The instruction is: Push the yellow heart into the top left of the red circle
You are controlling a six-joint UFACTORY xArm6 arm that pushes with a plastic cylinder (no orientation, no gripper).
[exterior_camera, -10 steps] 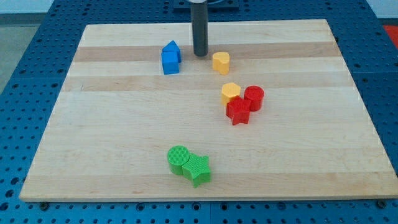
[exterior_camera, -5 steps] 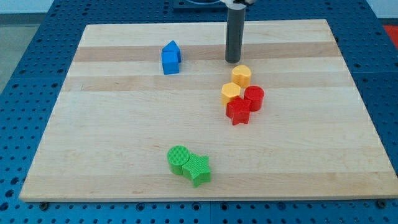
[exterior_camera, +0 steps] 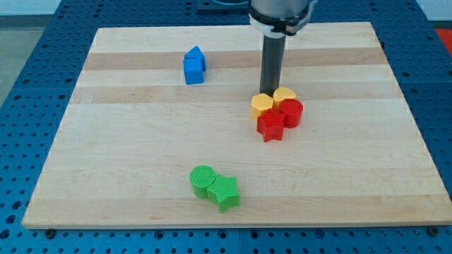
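Observation:
The yellow heart [exterior_camera: 284, 95] sits against the upper left of the red circle [exterior_camera: 291, 111]. A yellow hexagon [exterior_camera: 261, 106] touches the heart's left side. A red star [exterior_camera: 270, 125] lies just below the hexagon, against the circle. My tip [exterior_camera: 270, 90] stands right behind the cluster, at the heart's upper left edge, between the heart and the hexagon. The four blocks form one tight group right of the board's middle.
Two blue blocks [exterior_camera: 193, 65] stand together at the view's upper left. A green circle [exterior_camera: 203, 179] and a green star [exterior_camera: 224, 191] touch near the view's bottom. The wooden board [exterior_camera: 127, 141] lies on a blue perforated table.
My tip moved right and then down the view. It pushed the yellow heart from the upper middle down to the right, into the red circle and the hexagon.

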